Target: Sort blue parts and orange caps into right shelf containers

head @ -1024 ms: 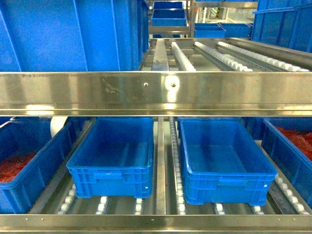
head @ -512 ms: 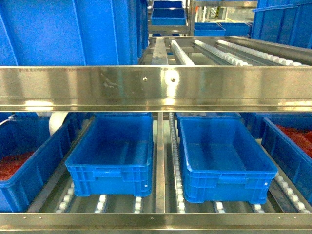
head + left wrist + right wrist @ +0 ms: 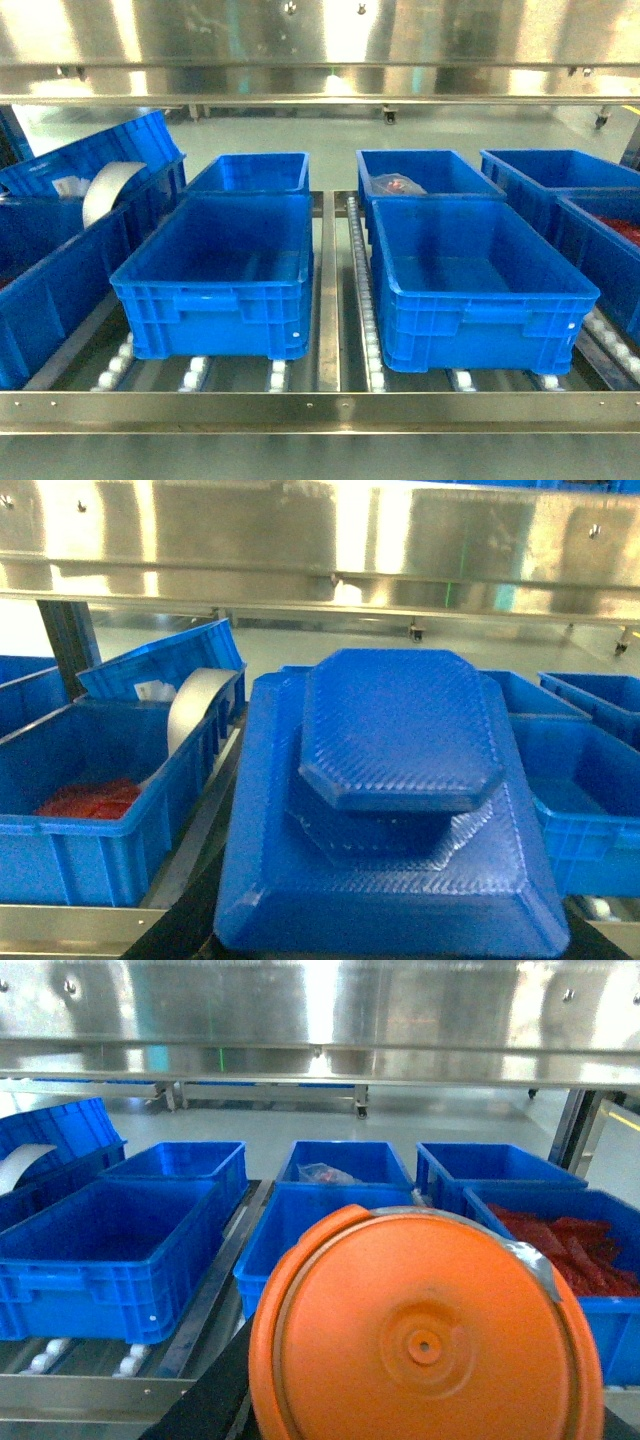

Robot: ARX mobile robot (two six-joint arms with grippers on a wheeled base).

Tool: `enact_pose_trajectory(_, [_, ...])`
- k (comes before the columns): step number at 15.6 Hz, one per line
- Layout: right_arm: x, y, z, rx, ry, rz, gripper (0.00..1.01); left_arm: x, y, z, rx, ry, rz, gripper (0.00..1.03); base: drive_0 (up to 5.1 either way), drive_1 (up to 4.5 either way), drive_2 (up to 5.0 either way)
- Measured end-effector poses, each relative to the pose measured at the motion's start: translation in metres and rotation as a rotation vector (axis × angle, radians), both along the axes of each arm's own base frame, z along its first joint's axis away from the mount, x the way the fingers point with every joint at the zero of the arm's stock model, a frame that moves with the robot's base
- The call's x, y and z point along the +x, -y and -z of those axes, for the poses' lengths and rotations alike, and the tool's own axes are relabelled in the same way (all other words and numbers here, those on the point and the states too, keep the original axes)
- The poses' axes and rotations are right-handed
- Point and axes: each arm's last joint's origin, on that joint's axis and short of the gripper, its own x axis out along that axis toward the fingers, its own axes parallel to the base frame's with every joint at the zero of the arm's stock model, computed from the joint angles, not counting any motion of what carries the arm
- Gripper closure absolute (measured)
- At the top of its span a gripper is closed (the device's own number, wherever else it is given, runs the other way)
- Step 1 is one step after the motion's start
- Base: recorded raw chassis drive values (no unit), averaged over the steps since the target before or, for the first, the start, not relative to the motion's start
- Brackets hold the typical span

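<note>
Steel shelf rail [image 3: 320,40], roller tracks [image 3: 362,300], grey floor [image 3: 330,135]

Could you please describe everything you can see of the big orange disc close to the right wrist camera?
The orange disc fills the lower middle of the right wrist view. It looks like smooth moulded plastic, round, with a raised rim, faint concentric rings and a small central dimple. A grey strip hugs its upper right edge. It faces the camera, hiding part of the blue crate behind. What holds it is hidden.

head view tilted down | shelf beam [image 3: 320,40] now at top (rear crates [image 3: 425,172] revealed)
</note>
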Motion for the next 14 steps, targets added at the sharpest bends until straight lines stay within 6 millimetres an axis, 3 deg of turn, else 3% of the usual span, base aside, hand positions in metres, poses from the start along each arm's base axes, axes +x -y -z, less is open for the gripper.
enact_pose_trajectory(14, [0.0000, 0.0000, 0.0001, 0.000, -0.001, 0.000, 0.55, 0.0000, 0.0000, 0.0001, 0.000, -0.002, 0.001, 0.61, 0.0, 0.00, 0.0])
